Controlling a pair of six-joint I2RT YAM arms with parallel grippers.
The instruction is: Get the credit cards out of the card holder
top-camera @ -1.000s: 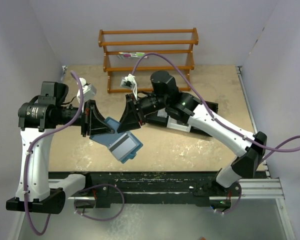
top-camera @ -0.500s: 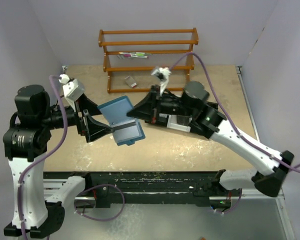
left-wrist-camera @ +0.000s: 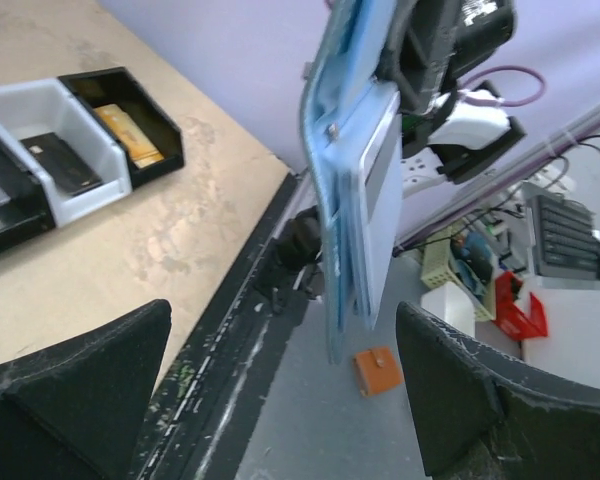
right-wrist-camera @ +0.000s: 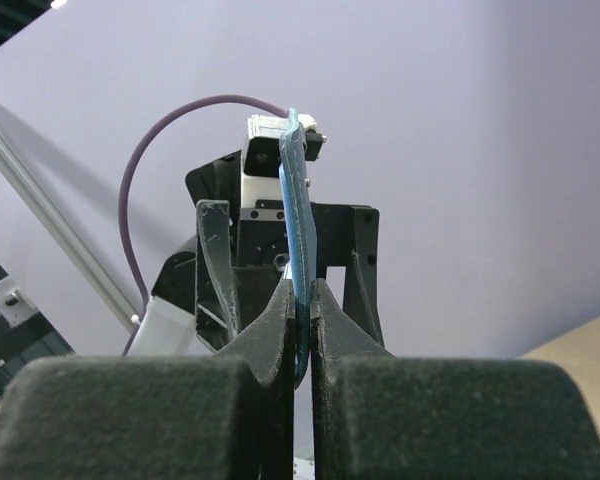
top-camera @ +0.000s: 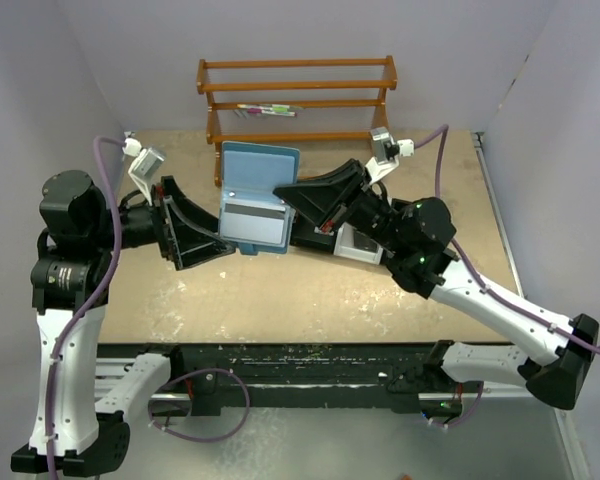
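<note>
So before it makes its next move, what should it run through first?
1. Right gripper shut on the card holder's edge: ok.
2. Card holder held open, lifted off the table: ok.
3. Grey card showing at its pocket: ok.
4. Left gripper open wide, ready to pinch: ok.
5. Card between the left gripper's fingers: not ok, it hangs ahead of them.
6. How many cards are inside: cannot tell.
</note>
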